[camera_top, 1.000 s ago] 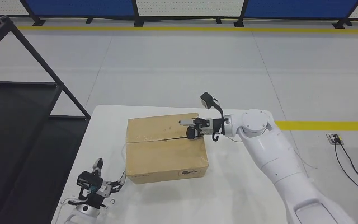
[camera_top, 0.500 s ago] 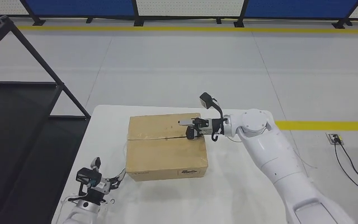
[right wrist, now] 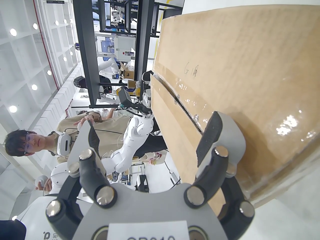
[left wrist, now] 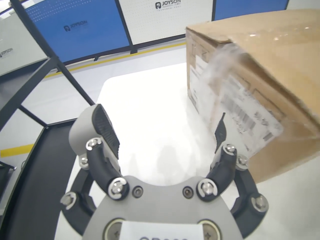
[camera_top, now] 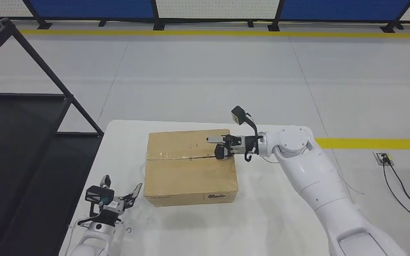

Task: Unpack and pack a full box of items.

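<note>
A shut cardboard box [camera_top: 191, 168] with a taped middle seam stands on the white table [camera_top: 275, 217]. My right gripper [camera_top: 217, 146] is open at the box's right end, at the height of its top. In the right wrist view one finger [right wrist: 212, 136] lies on the box top [right wrist: 237, 76] by the seam, while the other is off the box. My left gripper [camera_top: 121, 188] hangs open near the table's front left corner, a short way left of the box. The left wrist view has nothing between the left gripper's fingers [left wrist: 162, 131], and the labelled box side [left wrist: 250, 96] is close beside one of them.
A black metal rack [camera_top: 38, 128] stands off the table's left edge. Bare table lies to the right of and in front of the box. Blue and white panels [camera_top: 211, 8] line the far side of the floor.
My left gripper has drawn back from the box's left side toward the table's left edge. The right gripper and the box have barely shifted.
</note>
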Robot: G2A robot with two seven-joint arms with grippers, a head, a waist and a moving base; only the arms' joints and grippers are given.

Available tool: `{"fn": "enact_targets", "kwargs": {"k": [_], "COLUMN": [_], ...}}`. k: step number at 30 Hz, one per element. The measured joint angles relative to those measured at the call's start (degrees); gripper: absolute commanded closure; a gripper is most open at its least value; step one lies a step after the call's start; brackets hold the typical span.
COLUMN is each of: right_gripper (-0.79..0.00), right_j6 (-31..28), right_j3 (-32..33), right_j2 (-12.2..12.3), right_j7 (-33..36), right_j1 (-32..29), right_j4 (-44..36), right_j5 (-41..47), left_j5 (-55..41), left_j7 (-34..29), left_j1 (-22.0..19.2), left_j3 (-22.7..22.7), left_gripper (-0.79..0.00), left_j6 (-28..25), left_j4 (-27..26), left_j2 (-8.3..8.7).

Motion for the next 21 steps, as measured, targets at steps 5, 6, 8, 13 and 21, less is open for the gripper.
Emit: {"fn": "enact_targets", "kwargs": {"k": [5,6,8,13,21], "right_gripper": [-0.785,-0.785,-0.785,-0.785,-0.785], "right_j6": [0.23,0.20,0.05,-0.25,-0.35], "right_j3": [-0.32,-0.36,-0.39,-0.30,0.15], "right_j2": [-0.14,-0.17,-0.19,-0.19,0.10], "right_j7": [-0.03,-0.01,0.04,0.18,0.19], "right_j1": [0.10,0.12,0.13,0.11,-0.26], "right_j4": [-0.04,0.03,0.19,0.73,0.52], "right_j5": [-0.02,-0.01,0.07,0.34,0.25], "left_j5": [-1.20,-1.12,-1.16,-0.97,-2.42], "left_j7": [0.68,0.27,-0.37,-1.83,-1.07], "left_j1": [1.41,0.90,-0.18,-3.64,-5.29], "left_j3": [-1.06,-0.80,-0.03,1.15,-0.47], "left_gripper": [-0.785,-0.785,-0.785,-0.785,-0.785], "left_j6": [-2.34,-1.75,-1.33,0.73,5.19], "left_j4": [-1.56,-1.34,-0.68,2.25,4.20], "left_j2": [0.20,0.15,0.05,-0.16,-0.31]}}
